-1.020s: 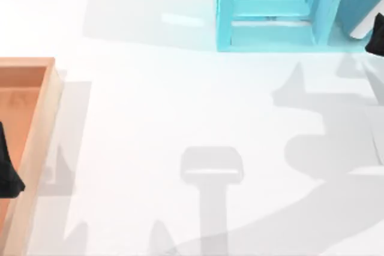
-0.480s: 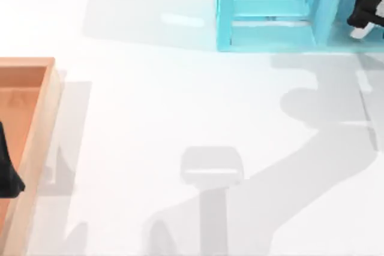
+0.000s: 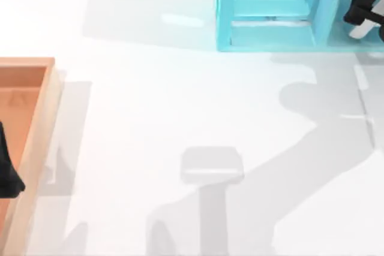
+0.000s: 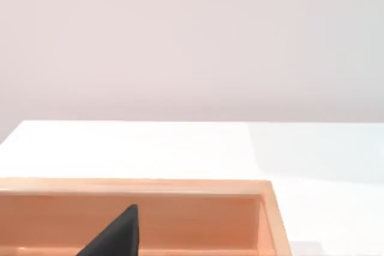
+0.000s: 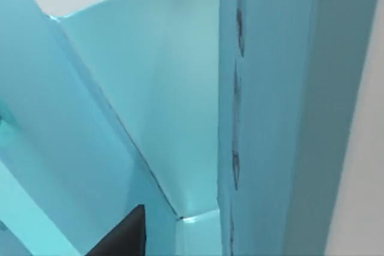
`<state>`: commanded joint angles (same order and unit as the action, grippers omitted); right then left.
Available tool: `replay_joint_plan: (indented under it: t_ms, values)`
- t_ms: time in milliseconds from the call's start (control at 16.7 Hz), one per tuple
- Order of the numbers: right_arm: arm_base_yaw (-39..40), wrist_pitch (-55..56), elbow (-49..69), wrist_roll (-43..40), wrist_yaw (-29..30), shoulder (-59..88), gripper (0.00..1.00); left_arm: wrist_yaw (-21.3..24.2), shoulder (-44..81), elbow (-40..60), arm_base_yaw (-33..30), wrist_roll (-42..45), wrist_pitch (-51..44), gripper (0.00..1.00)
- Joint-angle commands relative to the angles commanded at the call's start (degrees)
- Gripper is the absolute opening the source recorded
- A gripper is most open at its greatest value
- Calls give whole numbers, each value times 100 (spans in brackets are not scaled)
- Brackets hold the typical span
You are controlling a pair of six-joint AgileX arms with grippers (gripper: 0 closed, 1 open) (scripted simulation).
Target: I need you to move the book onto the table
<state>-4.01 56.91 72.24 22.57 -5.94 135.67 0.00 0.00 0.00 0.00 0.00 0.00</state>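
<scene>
My right gripper (image 3: pixel 361 9) has reached into the right-hand compartment of the light blue shelf unit (image 3: pixel 270 4) at the back right. The book is hidden there behind the gripper. A small white edge (image 3: pixel 359 30) sits just under the gripper, and I cannot tell whether it belongs to the book. In the right wrist view the shelf's teal walls (image 5: pixel 150 88) stand very close, with a darker teal panel (image 5: pixel 270 112) beside them. The glossy white table (image 3: pixel 180 100) spreads out in front of the shelf. My left gripper (image 3: pixel 7 175) is parked over the wooden tray at the left edge.
An orange-brown wooden tray (image 3: pixel 42 106) lies along the table's left side, and its rim (image 4: pixel 180 187) also appears in the left wrist view. The shelf's upright divider (image 3: pixel 327 4) stands just left of my right gripper. Arm shadows fall across the table's middle and right.
My right gripper moved from the right edge up and left into the shelf's right compartment. The teal book that showed there a second ago is now covered. The left arm stayed put.
</scene>
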Motion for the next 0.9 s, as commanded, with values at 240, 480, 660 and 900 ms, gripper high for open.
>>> replay_joint_plan:
  t_ms: [240,480,660,900]
  values:
    - [0,0,0,0,0,0,62,0,0,0,0,0,0,100]
    - [0,0,0,0,0,0,32,0,0,0,0,0,0,100]
    - [0,0,0,0,0,0,10,0,0,0,0,0,0,100]
    - [0,0,0,0,0,0,0,0,0,0,0,0,0,100]
